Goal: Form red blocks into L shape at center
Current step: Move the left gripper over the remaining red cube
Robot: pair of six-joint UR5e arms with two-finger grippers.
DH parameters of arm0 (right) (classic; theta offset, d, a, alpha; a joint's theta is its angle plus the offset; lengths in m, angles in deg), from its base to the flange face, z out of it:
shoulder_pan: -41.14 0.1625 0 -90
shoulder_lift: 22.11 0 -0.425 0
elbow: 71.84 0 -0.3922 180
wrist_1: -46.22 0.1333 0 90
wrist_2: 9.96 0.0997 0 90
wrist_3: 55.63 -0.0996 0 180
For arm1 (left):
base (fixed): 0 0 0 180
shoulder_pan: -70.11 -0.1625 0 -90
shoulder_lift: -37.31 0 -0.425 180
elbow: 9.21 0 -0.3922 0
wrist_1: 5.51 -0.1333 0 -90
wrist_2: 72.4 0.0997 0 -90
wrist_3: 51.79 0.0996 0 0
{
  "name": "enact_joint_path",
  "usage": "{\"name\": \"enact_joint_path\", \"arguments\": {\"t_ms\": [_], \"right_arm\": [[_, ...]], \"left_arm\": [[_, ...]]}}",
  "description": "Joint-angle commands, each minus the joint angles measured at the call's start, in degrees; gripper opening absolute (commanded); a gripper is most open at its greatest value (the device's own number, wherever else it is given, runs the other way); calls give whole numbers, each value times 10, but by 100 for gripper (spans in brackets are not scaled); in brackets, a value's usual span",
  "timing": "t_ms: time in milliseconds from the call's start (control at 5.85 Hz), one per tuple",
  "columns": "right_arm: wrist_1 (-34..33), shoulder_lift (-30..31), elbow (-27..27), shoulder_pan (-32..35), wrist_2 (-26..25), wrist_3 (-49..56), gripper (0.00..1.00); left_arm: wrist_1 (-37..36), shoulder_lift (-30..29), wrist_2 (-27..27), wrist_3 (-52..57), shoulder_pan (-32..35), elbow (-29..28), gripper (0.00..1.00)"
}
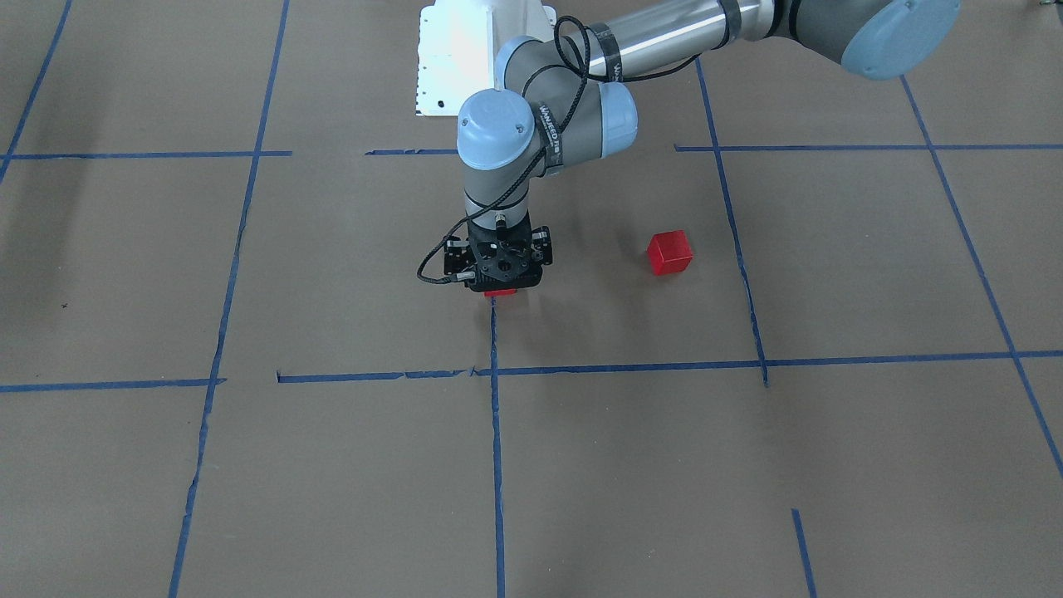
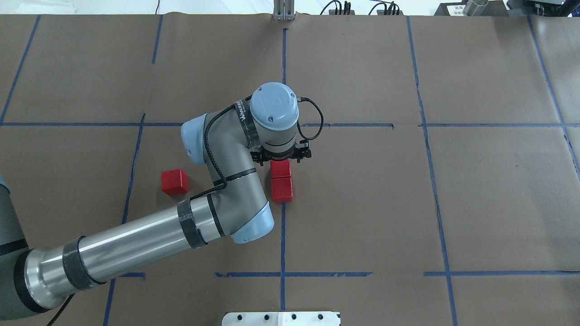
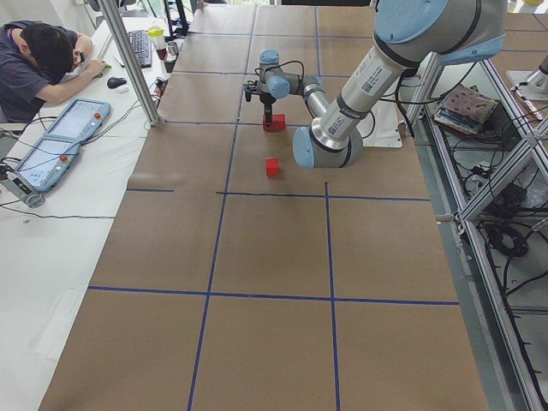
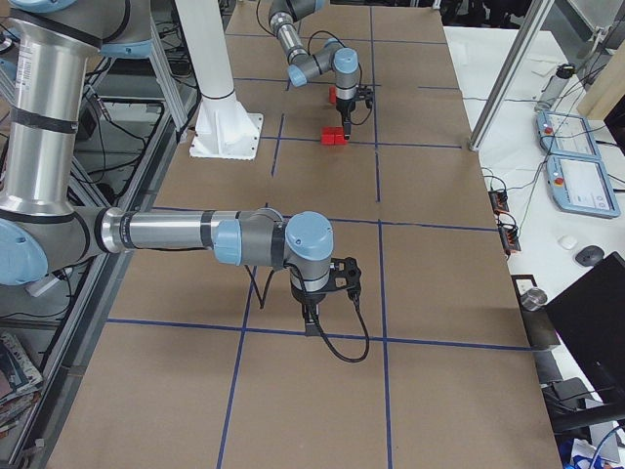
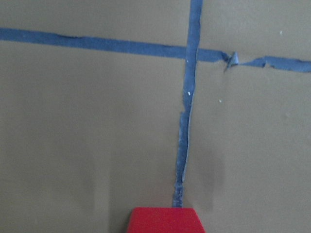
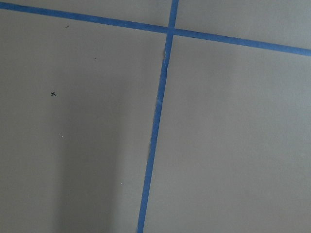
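Note:
Two red blocks (image 2: 282,189) lie touching in a line on the center (image 2: 317,181), at the end of a blue tape line. My left gripper (image 2: 281,156) hangs straight down over the far block of the pair (image 2: 281,169); I cannot tell if it grips. That block shows as a sliver in the front view (image 1: 499,292) and at the bottom edge of the left wrist view (image 5: 165,221). The third red block (image 2: 174,181) sits alone to the left. My right gripper (image 4: 312,303) shows only in the right side view, high over bare paper.
Blue tape lines (image 2: 283,235) divide the brown paper into large cells. The white robot base plate (image 2: 281,318) is at the near edge. A person sits at a side desk (image 3: 43,60) beyond the table's far edge.

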Motion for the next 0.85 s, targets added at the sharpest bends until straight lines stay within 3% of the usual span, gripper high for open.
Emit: {"name": "enact_joint_path", "arguments": {"t_ms": [0, 171, 342, 684], "right_arm": [[0, -1, -1, 0, 2, -1, 100], [-1, -1, 0, 0, 2, -1, 100], [0, -2, 0, 0, 2, -1, 100], [-1, -1, 0, 0, 2, -1, 100]], "left_arm": [[-75, 81, -7, 112, 50, 148, 100], [-75, 161, -34, 118, 74, 231, 100], [-75, 211, -49, 115, 91, 277, 100], [-66, 273, -61, 71, 91, 293, 100]]}}
